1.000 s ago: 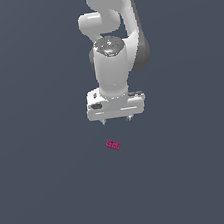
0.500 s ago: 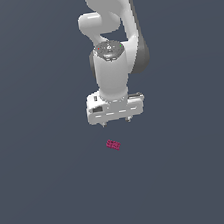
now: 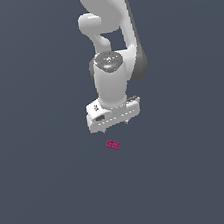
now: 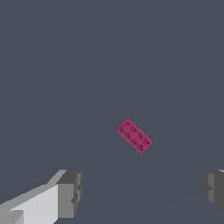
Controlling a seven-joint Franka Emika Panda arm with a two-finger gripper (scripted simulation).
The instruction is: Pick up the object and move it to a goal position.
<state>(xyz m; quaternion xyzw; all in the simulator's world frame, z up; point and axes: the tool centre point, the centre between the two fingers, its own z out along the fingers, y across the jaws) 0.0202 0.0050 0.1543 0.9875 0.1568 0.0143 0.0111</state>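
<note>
Magenta-pink block [image 3: 113, 145], tiny, flat and rectangular, is lying on the plain dark grey table [image 3: 40, 195], a little below the white arm's hand [image 3: 114, 127] in the exterior view, at roughly six o'clock from the fingertips. The hand is hovering above it, apart from it and touching nothing. In the wrist view the block [image 4: 134, 135] is sitting near the centre, turned diagonally, its long axis running from about ten o'clock to four o'clock, with a grid of small darker marks on its top face.

The hand is spread wide and holding nothing: in the wrist view two grey fingertips [image 4: 70, 193] are showing far apart with only bare table between them.

The step in hand appears to be the approach before the grasp. To do it well, the hand probably needs to shift until the block is lying midway between the fingers, rotate so the pads are facing the block's long sides, then descend straight and low, since the block is so thin that closing too high would likely miss it.

No goal marker is showing in either view. One fingertip is cut off by the wrist view's edge. In the exterior view the fingers are hard to make out, and the height of the hand above the table cannot be judged reliably.
</note>
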